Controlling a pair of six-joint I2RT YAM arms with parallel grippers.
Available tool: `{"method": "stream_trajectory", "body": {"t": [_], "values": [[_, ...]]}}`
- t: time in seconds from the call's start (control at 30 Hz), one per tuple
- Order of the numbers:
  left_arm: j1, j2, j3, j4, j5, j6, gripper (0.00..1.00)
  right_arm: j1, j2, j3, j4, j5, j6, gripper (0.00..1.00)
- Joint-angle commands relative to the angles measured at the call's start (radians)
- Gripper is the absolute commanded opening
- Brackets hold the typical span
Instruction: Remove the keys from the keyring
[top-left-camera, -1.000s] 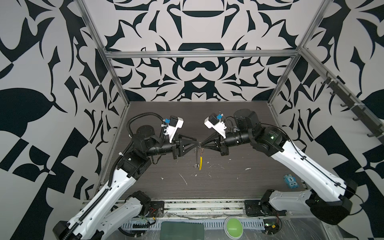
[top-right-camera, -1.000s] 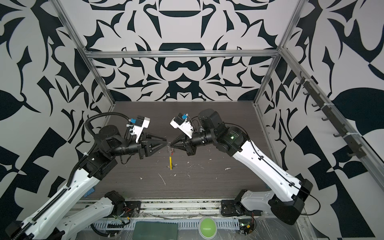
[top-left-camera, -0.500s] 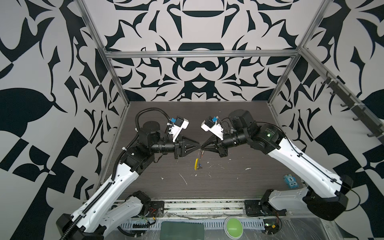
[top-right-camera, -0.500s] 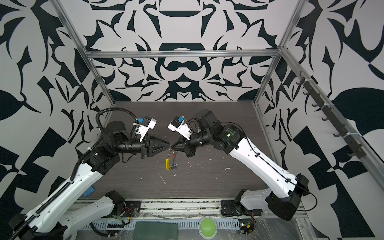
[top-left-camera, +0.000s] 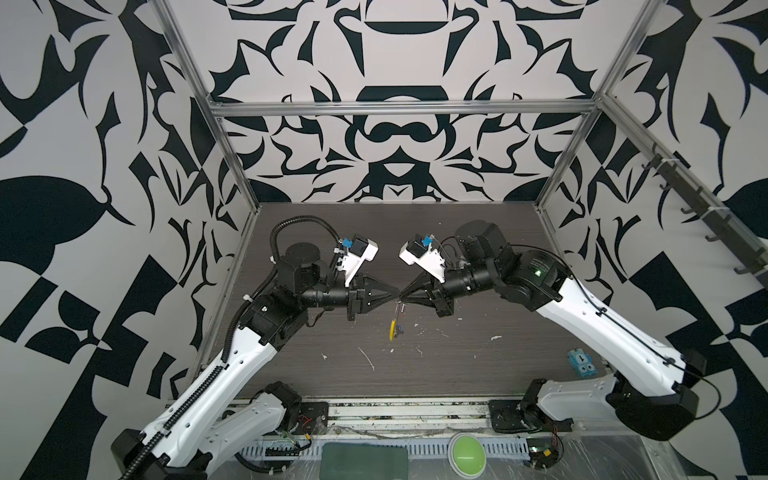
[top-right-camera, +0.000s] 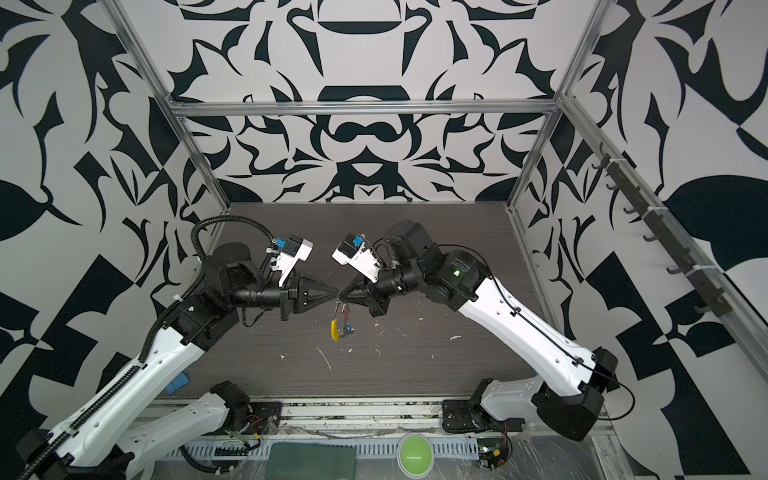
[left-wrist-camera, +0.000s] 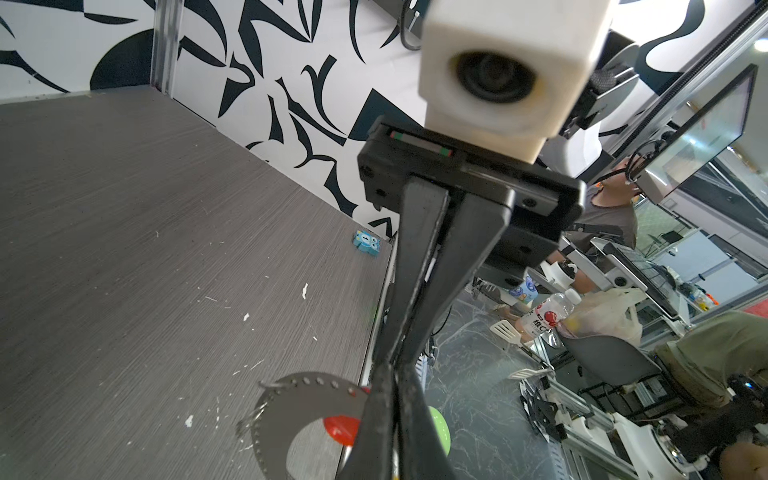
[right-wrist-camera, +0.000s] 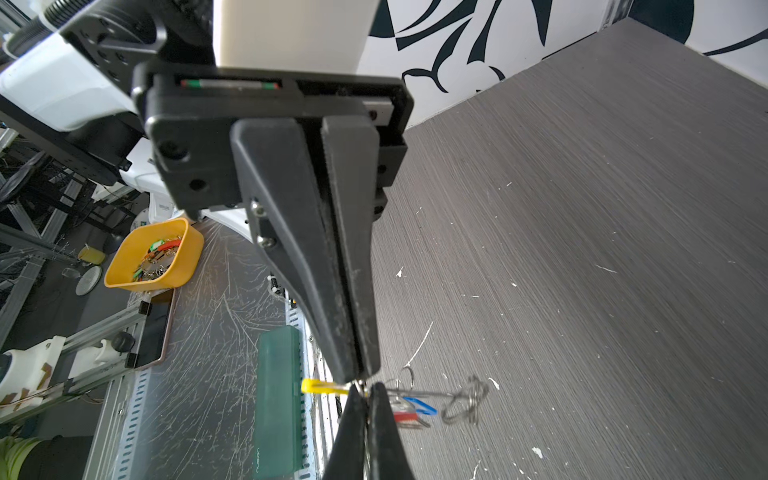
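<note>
**Inspector:** State of the jaws?

**Assistant:** Left gripper (top-left-camera: 392, 296) and right gripper (top-left-camera: 405, 294) meet tip to tip above mid-surface (top-left-camera: 457, 232), both pressed closed. The right pinches the keyring (top-right-camera: 335, 328) wire well above its yellow sleeve (right-wrist-camera: 316, 386). What the left pinches I cannot tell.

**Inspector:** The keys (right-wrist-camera: 417, 406)?

**Assistant:** On the keyring, hanging just below the tips, off the surface.

**Inspector:** Edges, room?

**Assistant:** All edges lie well apart from the tips. A light-blue block (top-left-camera: 582, 362) sits at the near right edge. White scraps (top-left-camera: 368, 358) lie beneath.
</note>
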Motion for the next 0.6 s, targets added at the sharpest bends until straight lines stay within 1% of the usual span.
{"method": "stream_trajectory", "body": {"t": [0.0,0.03,0.13,0.27,0.3,0.37,0.4,0.5,0.57], "values": [[0.003,-0.013,0.013,-0.010,0.024,0.011,0.12,0.003,-0.013,0.036,0.066,0.027,0.006,0.00],[0.004,-0.011,0.014,-0.010,0.029,0.011,0.16,0.002,-0.015,0.035,0.069,0.028,0.007,0.00],[0.004,-0.009,0.013,-0.012,0.036,0.014,0.17,0.002,-0.020,0.035,0.072,0.036,0.007,0.00],[0.003,-0.007,0.013,-0.006,0.041,0.014,0.09,0.003,-0.021,0.031,0.079,0.031,0.012,0.00],[0.004,-0.005,0.013,-0.002,0.045,0.014,0.09,0.003,-0.020,0.028,0.084,0.031,0.013,0.00],[0.003,-0.004,0.013,0.005,0.050,0.011,0.13,0.003,-0.019,0.025,0.093,0.032,0.019,0.00],[0.003,-0.003,0.013,0.006,0.052,0.010,0.12,0.003,-0.018,0.025,0.098,0.031,0.020,0.00],[0.003,-0.001,0.009,0.017,0.057,0.006,0.03,0.003,-0.021,0.018,0.116,0.030,0.033,0.00],[0.003,-0.002,0.007,0.026,0.058,0.004,0.00,0.003,-0.022,0.017,0.128,0.028,0.039,0.00]]}}
